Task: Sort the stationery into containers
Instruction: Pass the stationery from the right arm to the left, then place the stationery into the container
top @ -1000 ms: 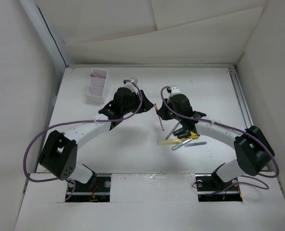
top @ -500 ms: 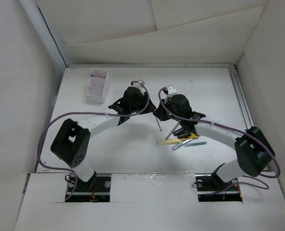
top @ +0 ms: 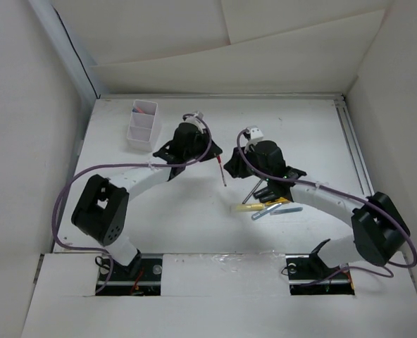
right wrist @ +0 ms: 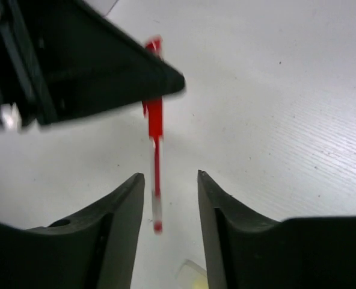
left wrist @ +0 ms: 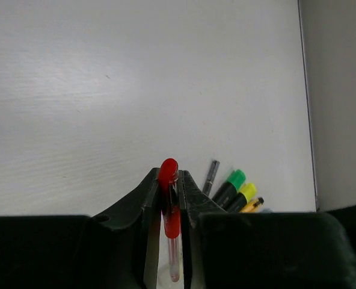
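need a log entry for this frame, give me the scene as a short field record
left end effector: shut on the red pen
red pen: gripped near its capped end, body hanging below the fingers
right end effector: open, holding nothing, facing the pen
white divided box: far left of the table, something red in its far compartment
loose stationery: pile by the right arm, including a green-capped marker and a yellow-capped marker

Top external: high at the near edge, looks down on the whole table (top: 321, 141). Both wrist views: close, facing the tabletop. All three share red pen (left wrist: 169, 198). Marker pile (left wrist: 235, 189) at 4 o'clock in left wrist.
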You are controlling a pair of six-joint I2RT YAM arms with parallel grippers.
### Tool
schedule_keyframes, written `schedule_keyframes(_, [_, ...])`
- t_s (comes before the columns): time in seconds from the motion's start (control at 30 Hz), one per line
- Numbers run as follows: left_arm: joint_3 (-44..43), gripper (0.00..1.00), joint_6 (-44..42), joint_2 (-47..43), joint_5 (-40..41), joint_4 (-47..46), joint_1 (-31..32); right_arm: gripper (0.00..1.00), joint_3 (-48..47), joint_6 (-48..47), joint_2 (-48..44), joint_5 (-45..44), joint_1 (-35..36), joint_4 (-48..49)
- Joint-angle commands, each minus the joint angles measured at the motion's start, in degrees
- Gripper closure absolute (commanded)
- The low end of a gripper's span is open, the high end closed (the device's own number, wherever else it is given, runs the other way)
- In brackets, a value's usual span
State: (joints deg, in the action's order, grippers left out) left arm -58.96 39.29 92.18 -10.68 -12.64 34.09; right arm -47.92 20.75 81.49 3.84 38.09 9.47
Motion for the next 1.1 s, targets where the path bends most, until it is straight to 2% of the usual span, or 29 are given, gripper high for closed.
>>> schedule_keyframes(0.0, [-2.02, 1.00, 0.26, -4.38, 4.07, -1.59, -6.38, 0.52, 1.59, -0.27, -4.93, -1.72, 0.59, 3.09])
schedule_keyframes(0.03, [-2.91, 1.00, 0.26, -4.38, 5.22, 0.15, -7.44, 0.48, 2.12, -0.27, -6.86, -2.34, 0.59, 3.09])
schedule_keyframes(0.27, [-10.90, 1.00, 4.39, -2.81, 10.23, -0.54, -19.39, 0.48, 4.94, 2.27, -10.74, -7.08, 0.06, 3.09])
schedule_keyframes(0.4, [-22.76, 1.00, 4.92, 3.87, 13.66, 4.90, -26.60, 0.48, 4.33, 2.89, -10.21, -8.23, 0.06, 2.31])
schedule_keyframes(0.6, [-39.99, 1.00, -1.13, 14.07, 23.93, 13.16, -34.16, 0.48, 4.33, 2.89, -11.27, -7.53, 0.06, 2.30])
schedule_keyframes(0.8, [-44.91, 1.00, -6.94, 19.07, 30.36, 13.26, -35.49, 0.48, 4.33, 2.89, -10.74, -6.30, 0.06, 2.30])
schedule_keyframes(1.07, [-47.92, 1.00, -8.61, 23.65, 31.07, 9.76, -35.49, 0.48, 3.27, 2.89, -7.58, -3.93, 0.06, 2.30])
